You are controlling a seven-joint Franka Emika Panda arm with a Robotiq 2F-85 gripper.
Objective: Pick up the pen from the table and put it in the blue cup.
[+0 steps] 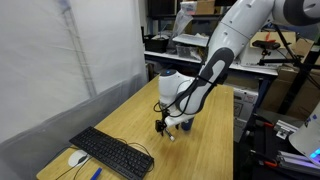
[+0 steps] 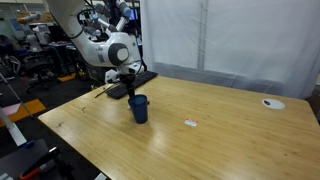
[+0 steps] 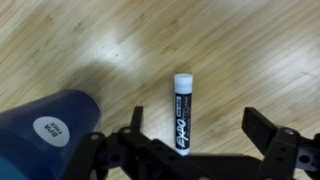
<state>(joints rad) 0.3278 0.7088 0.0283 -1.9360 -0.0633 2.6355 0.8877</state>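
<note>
Your end effector (image 3: 193,116) is spread wide and holds nothing, with one finger on each side of the Expo marker (image 3: 183,115) in the wrist view. The marker lies flat on the wooden surface (image 3: 250,50). Its long axis runs from 12 to 6 o'clock, with the pale end at 12 and the dark barrel passing down under the wrist. The fingers stand at 9 and 3 o'clock of the barrel, so your closing line already crosses the marker's width. It looks as if you need no wrist turn. The barrel sits a little nearer the 9 o'clock finger than the 3 o'clock one, so judge whether a small shift toward 9 would centre it.

The blue cup (image 3: 50,135) stands upright at about 8 o'clock of the marker. It is close beside it but not touching, and just outside the 9 o'clock finger. That finger looks like your tightest clearance on the way down.

I cannot tell from these views how far the fingertips are above the surface. In an exterior view the end effector (image 1: 163,127) points straight down, low over the wood. The arm (image 1: 215,60) reaches in from 1 o'clock with its wrist folded over. The keyboard (image 1: 110,152) lies well apart at 7 o'clock. In an exterior view the cup (image 2: 139,108) sits just below the wrist.
</note>
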